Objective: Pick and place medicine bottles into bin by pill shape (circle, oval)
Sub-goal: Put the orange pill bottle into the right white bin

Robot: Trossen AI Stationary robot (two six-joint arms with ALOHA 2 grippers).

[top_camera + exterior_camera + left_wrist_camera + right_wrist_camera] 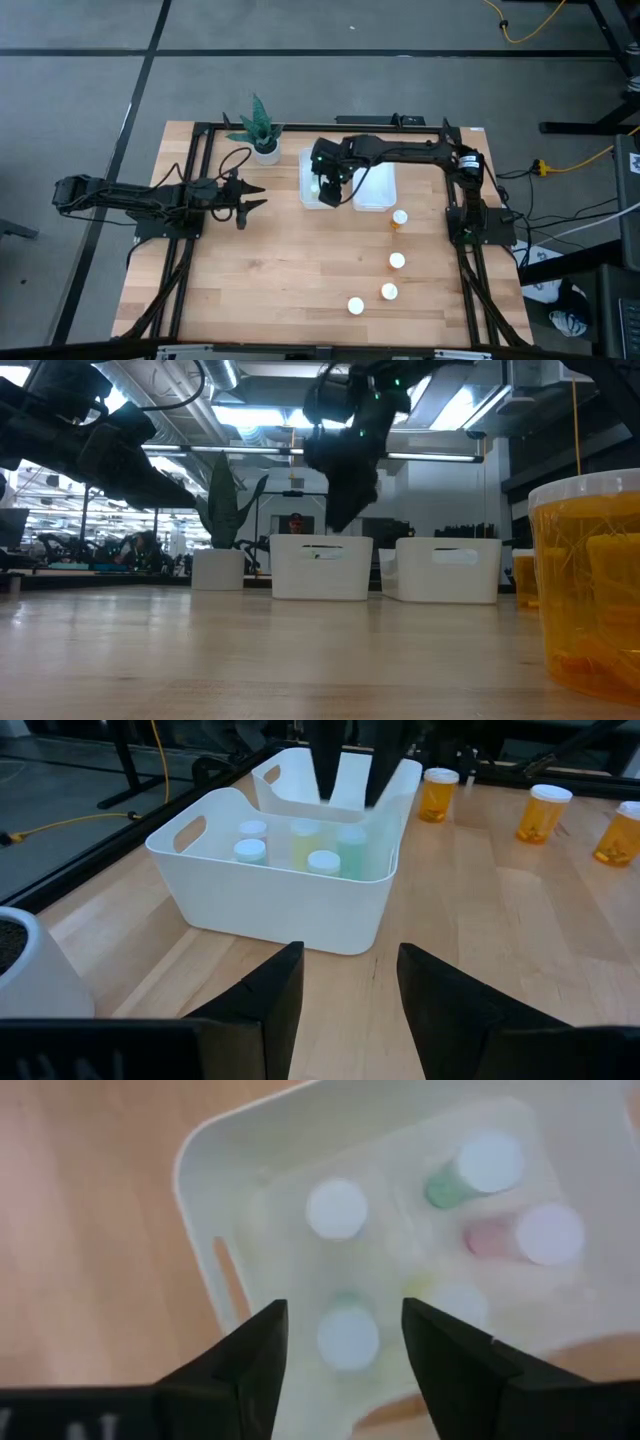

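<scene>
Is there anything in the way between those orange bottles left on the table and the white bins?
Nothing visible. The four amber bottles stand on bare wood, with open table between them and the two white bins. The right pincer hangs open over the left bin; the left pincer waits open to the side.

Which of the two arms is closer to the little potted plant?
The left. Its end effector hovers open just in front of the potted plant, while the right end effector hangs open over the white bin beside it.

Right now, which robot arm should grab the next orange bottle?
Probably the right. The orange bottles stand on the right arm's side of the table, and the right gripper hangs open and empty over the left bin. The left gripper waits farther away, near the plant.
</scene>
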